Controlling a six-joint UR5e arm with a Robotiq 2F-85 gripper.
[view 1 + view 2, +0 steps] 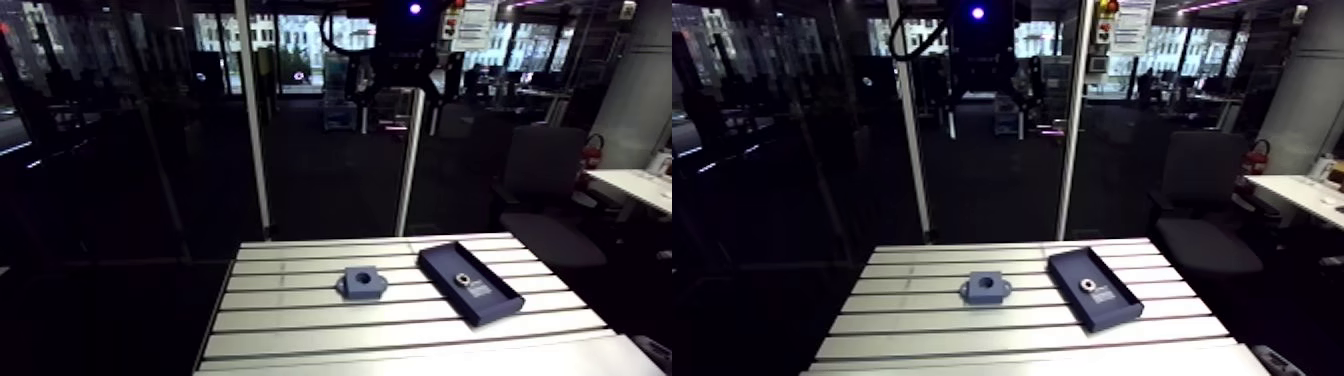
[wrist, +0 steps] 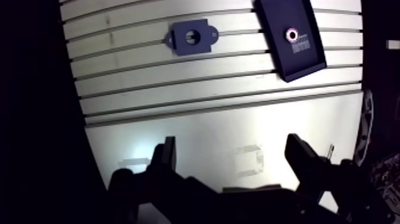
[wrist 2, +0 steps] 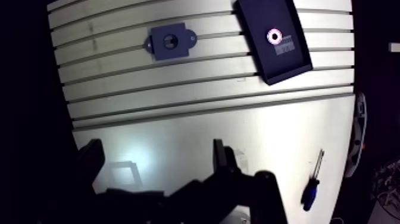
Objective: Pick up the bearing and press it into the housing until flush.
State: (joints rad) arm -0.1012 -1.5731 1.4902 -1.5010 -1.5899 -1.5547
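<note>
One pale label point(image 2: 300, 46) was printed on the floor of the tray point(image 1: 445, 265), just beside the bearing point(image 1: 464, 278). Its writing was too small to read. No other writing could be made out on the parts.

On the slotted aluminium table point(image 1: 300, 320) I counted one housing point(image 1: 362, 282), one tray, one bearing and one screwdriver point(image 3: 312, 182).

In the arm view the housing stood in the lower centre of the frame. It was a dark blue block with one round hole in the middle and two small ears at its sides. The dark blue tray lay to the right of it, near but not touching, and was turned at an angle to the table slots. The bearing, a small bright ring, lay flat inside the tray, about in its middle.

In the wrist view the gripper point(image 2: 235, 161) hung over a smooth, bare part of the table. Its two dark fingers point(image 2: 165, 156) stood wide apart and nothing was between them. The housing and the tray were well ahead of the gripper. The screwdriver, with a blue handle, lay on the table beside the gripper, on the side of the tray.
</note>
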